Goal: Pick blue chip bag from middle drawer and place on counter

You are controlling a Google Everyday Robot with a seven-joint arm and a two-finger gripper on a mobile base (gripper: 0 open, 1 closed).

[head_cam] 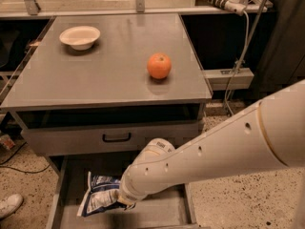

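The blue chip bag [98,195], dark-blue foil with white patches, is in the open middle drawer [157,213] at the bottom left of the camera view. My white arm reaches down from the right into the drawer. The gripper [121,200] is at the bag's right edge, touching it, mostly hidden behind the wrist. The grey counter [109,75] above holds an orange [158,65] and a white bowl [80,36].
A grey drawer front with a black handle [116,138] sits just above the open drawer. A white cable and box [228,78] hang at the counter's right. A shoe [8,206] is on the speckled floor at the left.
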